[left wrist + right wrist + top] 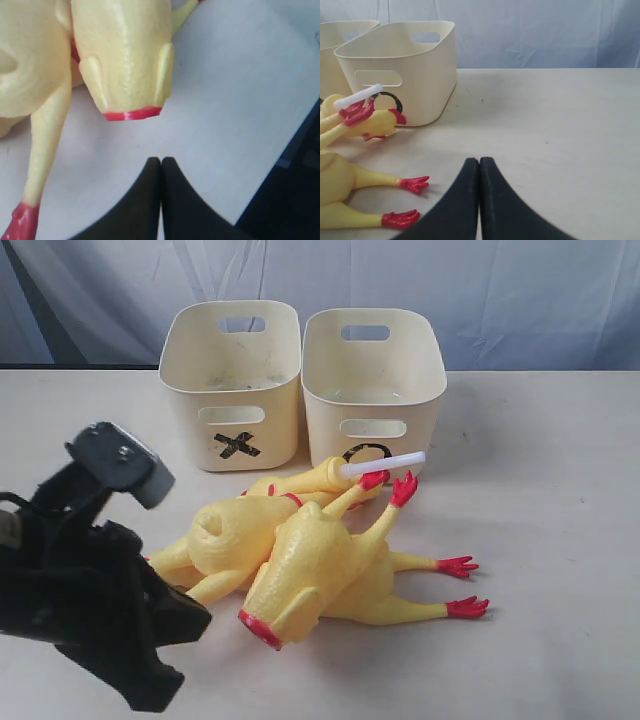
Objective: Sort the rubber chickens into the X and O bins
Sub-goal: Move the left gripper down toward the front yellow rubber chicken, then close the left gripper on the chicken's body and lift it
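- Broadly, the counter point(540, 540) lies bare to the right of the pile and along its front edge. Its far edge meets a pale blue backdrop point(500, 290) just behind the bins.
- On the left side of the exterior view the left arm point(90, 610) fills the near corner, so little open surface shows there.
- The X bin point(232, 390) and the O bin point(372, 390) stand upright, side by side at the back, X on the left and O on the right, their walls almost touching.
- The rubber chickens point(300, 550) lie heaped together mid-counter, directly in front of both bins.
- The slim one's white tube point(383, 463) lies across the O mark, against the O bin's front wall.
- The top chicken's red-banded neck end points toward the left arm, and its red feet rise toward the O bin. Two more red feet stick out to the right onto bare counter.
- The left end effector point(161, 165) is closed, fingertips pressed together and gripping nothing. It sits just short of the top chicken's red-banded end, with counter showing between them.
- The right end effector point(479, 162) is likewise closed and empty. It is over bare counter to the right of the pile, clear of the outstretched feet.
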Motion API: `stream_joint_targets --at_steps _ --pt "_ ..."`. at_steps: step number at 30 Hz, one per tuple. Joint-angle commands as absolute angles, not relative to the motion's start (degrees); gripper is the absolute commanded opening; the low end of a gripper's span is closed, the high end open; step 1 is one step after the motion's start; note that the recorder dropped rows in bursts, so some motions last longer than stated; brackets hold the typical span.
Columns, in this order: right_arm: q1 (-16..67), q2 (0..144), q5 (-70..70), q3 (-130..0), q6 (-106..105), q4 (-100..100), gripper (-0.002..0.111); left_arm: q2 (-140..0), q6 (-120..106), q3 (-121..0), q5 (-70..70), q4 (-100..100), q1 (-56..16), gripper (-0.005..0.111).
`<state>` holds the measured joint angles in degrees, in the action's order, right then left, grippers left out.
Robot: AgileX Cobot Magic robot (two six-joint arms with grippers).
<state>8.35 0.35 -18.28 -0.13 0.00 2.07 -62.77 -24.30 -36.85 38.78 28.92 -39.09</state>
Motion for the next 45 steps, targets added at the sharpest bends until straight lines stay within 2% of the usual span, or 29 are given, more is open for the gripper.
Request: stream_joint_targets --at_steps 1,9,11,14,19,21,32,37,45 --pt "8.04 0.00 -17.85 0.00 0.00 2.04 -0.001 -67.37 -24.45 -37.14 37.31 23.85 -45.24 0.000" --pt "8.04 0.00 -17.85 0.00 0.00 2.04 -0.001 -68.81 -24.45 -37.14 32.42 11.71 -53.11 0.001" --pt "8.04 0.00 -17.85 0.00 0.00 2.04 -0.001 -68.81 -24.45 -37.14 30.87 8.68 -53.85 0.005" --pt "8.04 0.00 -17.85 0.00 0.00 2.04 -0.001 -68.81 -24.57 -37.14 29.20 7.17 -54.51 0.018" --pt "8.04 0.00 -17.85 0.00 0.00 2.04 -0.001 -68.81 -24.57 -37.14 27.75 7.17 -54.51 0.048" --pt "8.04 0.00 -17.85 0.00 0.00 2.04 -0.001 -68.81 -25.92 -37.14 27.75 7.17 -54.51 0.055" --pt "8.04 0.00 -17.85 0.00 0.00 2.04 -0.001 -69.11 -47.99 -37.02 26.13 6.98 -54.51 0.056" --pt "8.04 0.00 -17.85 0.00 0.00 2.04 -0.001 -72.31 -48.54 -37.02 24.77 6.98 -54.51 0.052" --pt "8.04 0.00 -17.85 0.00 0.00 2.04 -0.001 -78.35 -47.74 -37.02 22.24 8.54 -54.51 0.052"
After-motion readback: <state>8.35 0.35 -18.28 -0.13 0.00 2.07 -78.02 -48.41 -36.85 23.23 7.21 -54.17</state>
